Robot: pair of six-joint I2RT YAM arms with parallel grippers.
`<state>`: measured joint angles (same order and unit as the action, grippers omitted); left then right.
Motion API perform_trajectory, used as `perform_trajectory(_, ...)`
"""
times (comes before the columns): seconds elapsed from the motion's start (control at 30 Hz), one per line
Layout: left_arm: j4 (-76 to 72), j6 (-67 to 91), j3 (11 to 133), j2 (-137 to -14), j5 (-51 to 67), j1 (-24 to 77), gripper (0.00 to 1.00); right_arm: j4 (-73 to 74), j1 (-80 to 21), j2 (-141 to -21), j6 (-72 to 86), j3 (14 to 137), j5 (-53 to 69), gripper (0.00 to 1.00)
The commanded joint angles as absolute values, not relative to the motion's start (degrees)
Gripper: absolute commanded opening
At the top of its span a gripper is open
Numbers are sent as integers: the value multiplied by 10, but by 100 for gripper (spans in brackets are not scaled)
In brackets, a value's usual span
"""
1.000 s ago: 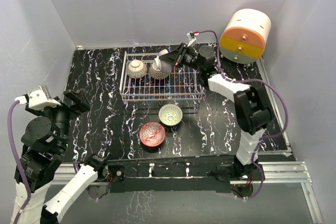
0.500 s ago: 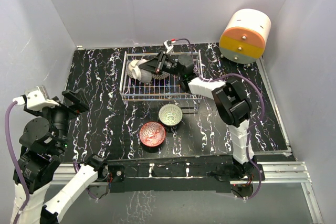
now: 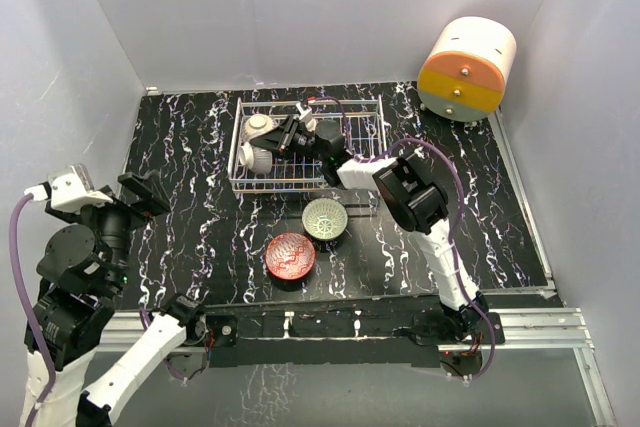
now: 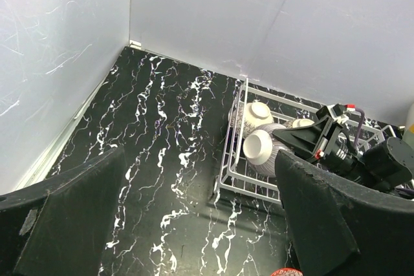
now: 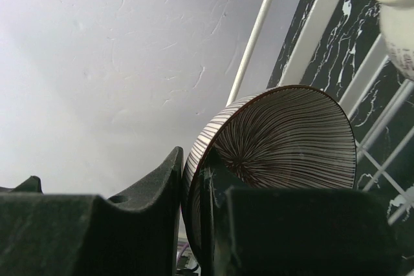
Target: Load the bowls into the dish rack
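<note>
The white wire dish rack point(image 3: 350, 169) stands at the back of the black marbled table. My right gripper point(image 3: 284, 139) reaches into its left end, shut on the rim of a brown-and-white striped bowl point(image 5: 284, 140) that stands on its side point(image 3: 251, 158). Another bowl point(image 3: 259, 126) lies upside down behind it. In the left wrist view the foot of a third bowl point(image 4: 301, 123) shows past the gripper. The pale green bowl point(image 3: 325, 218) and the red bowl point(image 3: 290, 255) sit upright on the table in front of the rack. My left gripper point(image 3: 140, 193) hangs open at the left, far from them.
A round orange-and-cream drawer unit point(image 3: 467, 67) stands at the back right corner. Grey walls close in the table on three sides. The right arm's cable point(image 3: 440, 162) arcs over the rack's right end.
My right arm has swung left across the rack with the striped bowl, from the rack's middle to its left end. The left arm has barely moved.
</note>
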<state>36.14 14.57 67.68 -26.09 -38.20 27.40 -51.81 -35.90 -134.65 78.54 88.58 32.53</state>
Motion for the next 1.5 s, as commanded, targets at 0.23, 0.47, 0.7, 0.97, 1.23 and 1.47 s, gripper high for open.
perform_trajectory(0.23, 369, 140, 691, -242, -399, 276, 97, -489, -367, -1348, 806, 958, 289, 8)
perform_trajectory(0.47, 372, 137, 697, -239, -400, 276, 97, -461, -367, -1360, 819, 959, 282, 8)
perform_trajectory(0.7, 375, 137, 698, -236, -402, 277, 97, -432, -365, -1355, 813, 947, 273, 8)
perform_trajectory(0.97, 372, 136, 697, -239, -400, 277, 97, -408, -357, -1338, 811, 911, 262, 10)
perform_trajectory(1.23, 371, 134, 700, -243, -399, 276, 97, -411, -348, -1332, 824, 877, 262, 21)
perform_trajectory(1.47, 367, 134, 697, -247, -397, 277, 97, -408, -340, -1312, 824, 845, 253, 33)
